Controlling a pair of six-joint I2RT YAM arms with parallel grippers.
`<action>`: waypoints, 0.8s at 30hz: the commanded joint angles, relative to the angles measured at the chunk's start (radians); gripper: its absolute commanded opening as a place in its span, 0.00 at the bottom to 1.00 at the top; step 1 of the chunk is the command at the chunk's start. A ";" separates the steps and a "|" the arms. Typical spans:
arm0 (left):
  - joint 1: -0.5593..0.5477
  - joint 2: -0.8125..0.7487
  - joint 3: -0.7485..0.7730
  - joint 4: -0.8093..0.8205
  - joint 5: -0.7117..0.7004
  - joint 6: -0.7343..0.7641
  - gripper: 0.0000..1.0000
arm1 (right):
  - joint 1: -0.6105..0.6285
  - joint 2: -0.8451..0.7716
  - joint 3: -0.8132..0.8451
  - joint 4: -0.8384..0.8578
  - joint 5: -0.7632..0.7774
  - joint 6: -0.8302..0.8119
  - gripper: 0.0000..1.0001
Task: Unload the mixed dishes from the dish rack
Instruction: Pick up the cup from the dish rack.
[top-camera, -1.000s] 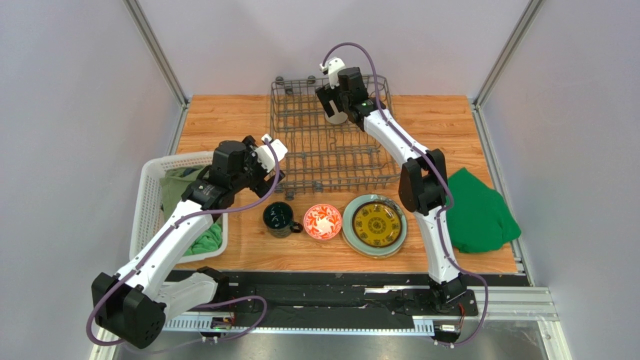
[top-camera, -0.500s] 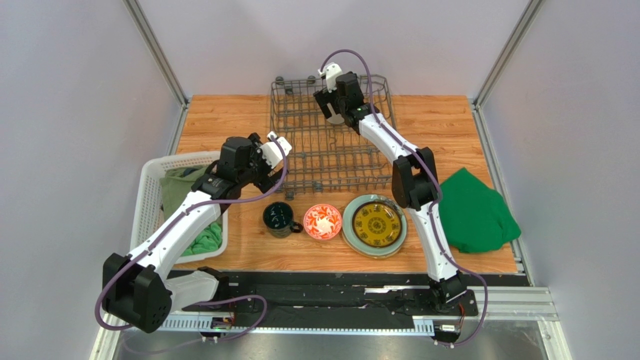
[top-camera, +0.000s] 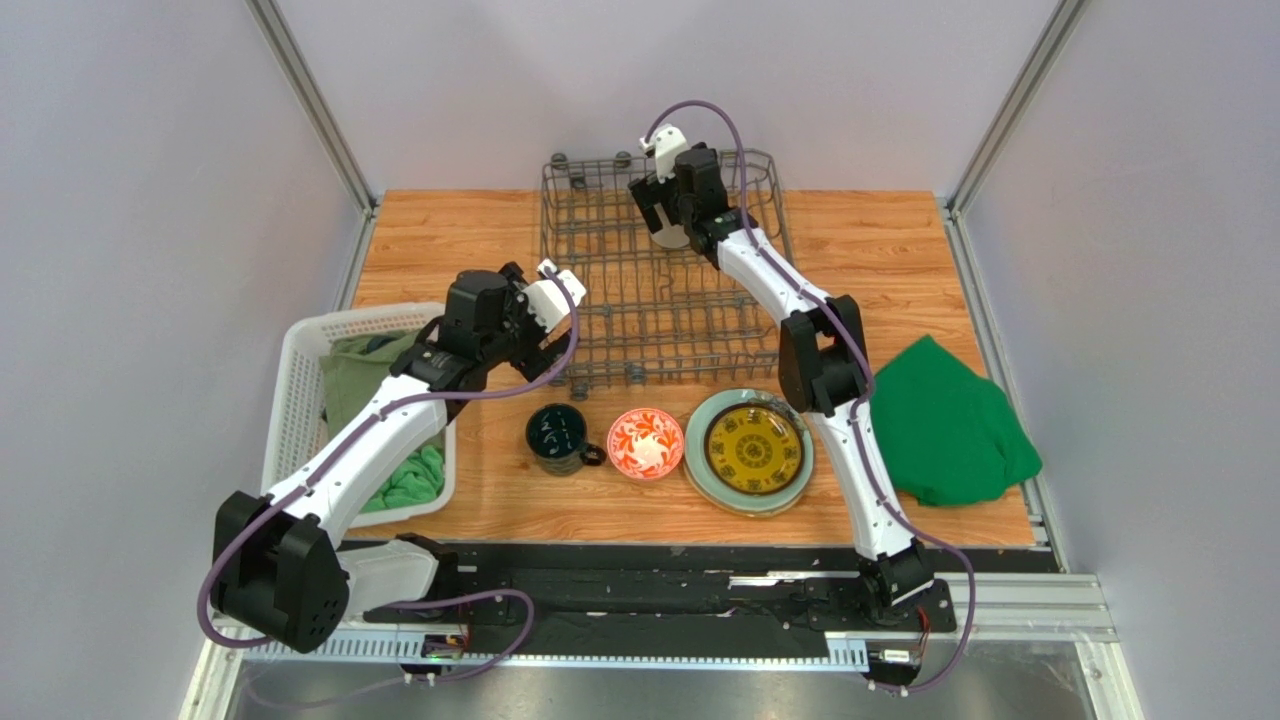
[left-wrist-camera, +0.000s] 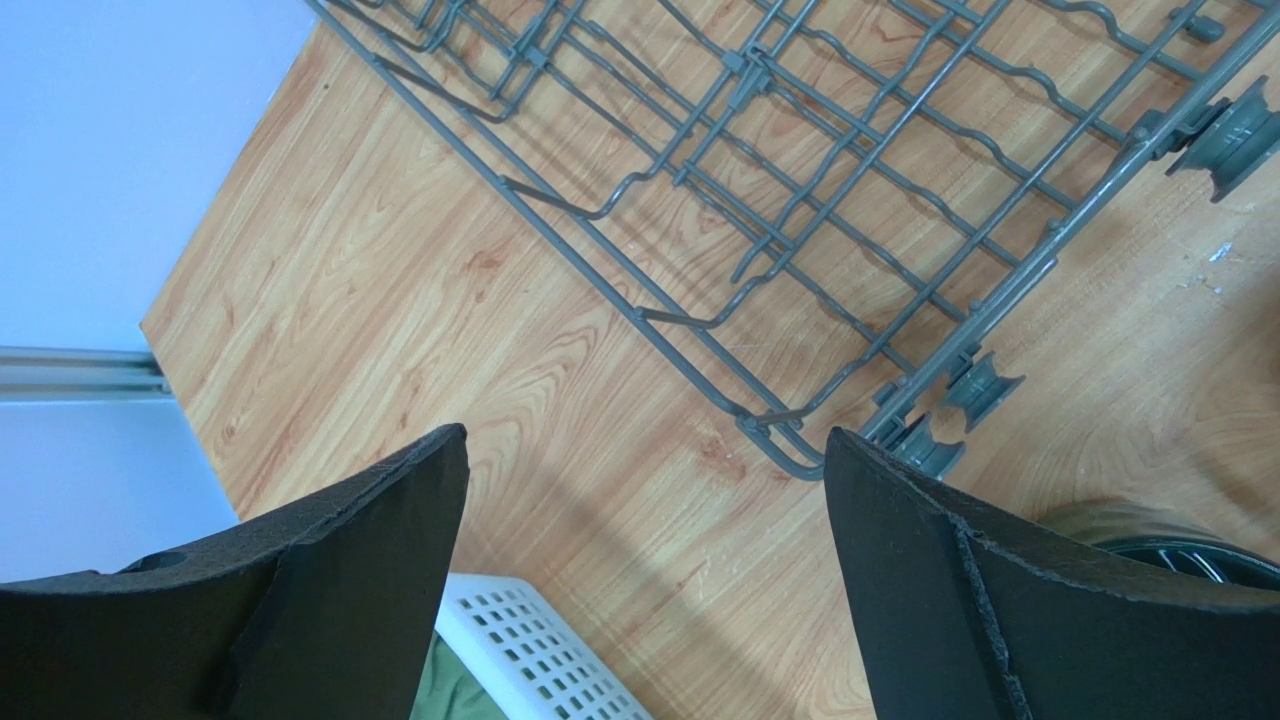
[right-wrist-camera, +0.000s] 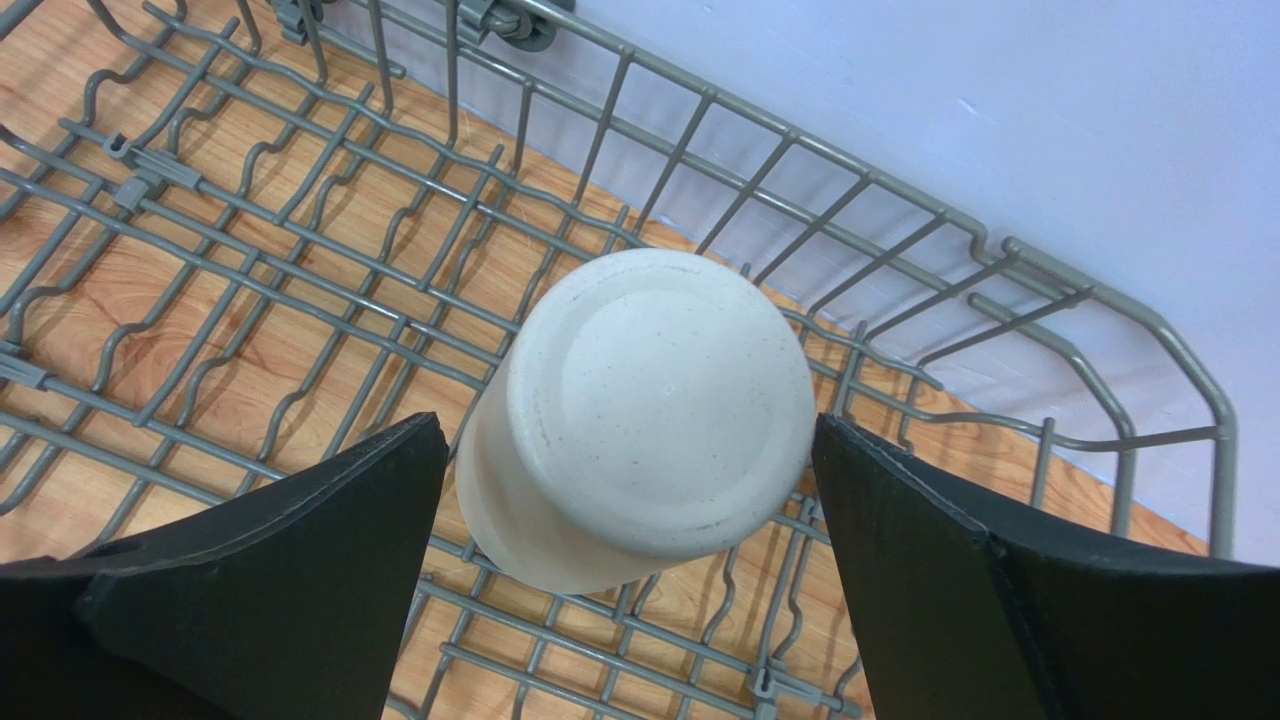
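The dark grey dish rack (top-camera: 601, 285) stands at the back of the table. The beige tumbler (right-wrist-camera: 646, 413) stands upside down at the middle of its back part, mostly hidden in the top view. My right gripper (right-wrist-camera: 628, 431) is open, one finger on each side of the tumbler and not touching it; it also shows in the top view (top-camera: 672, 210). My left gripper (left-wrist-camera: 646, 438) is open and empty over bare wood by the rack's near left corner (left-wrist-camera: 781, 443). On the table in front of the rack are the teal mug (top-camera: 558, 437), the red-and-white bowl (top-camera: 646, 444) and the yellow patterned plate (top-camera: 753, 447), stacked on the pale green one. The cream plate is hidden.
A white slatted basket (top-camera: 296, 393) with green cloths sits at the near left; its corner shows in the left wrist view (left-wrist-camera: 519, 645). A green cloth (top-camera: 947, 428) lies at the right. The rack's raised side wires (right-wrist-camera: 902, 300) stand close behind the tumbler.
My left gripper has moved slightly lower by the rack's near left corner. My right gripper has moved lower around the tumbler. The dishes on the table have not moved.
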 joint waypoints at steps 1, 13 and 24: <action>0.006 0.011 0.018 0.041 0.004 0.011 0.96 | -0.006 0.018 0.061 0.053 -0.031 0.035 0.98; 0.007 0.008 0.016 0.046 0.010 0.005 0.96 | -0.008 -0.016 0.049 0.016 -0.060 0.064 0.54; 0.007 -0.005 0.031 0.066 0.018 -0.005 0.96 | -0.008 -0.152 0.003 -0.036 -0.094 0.128 0.38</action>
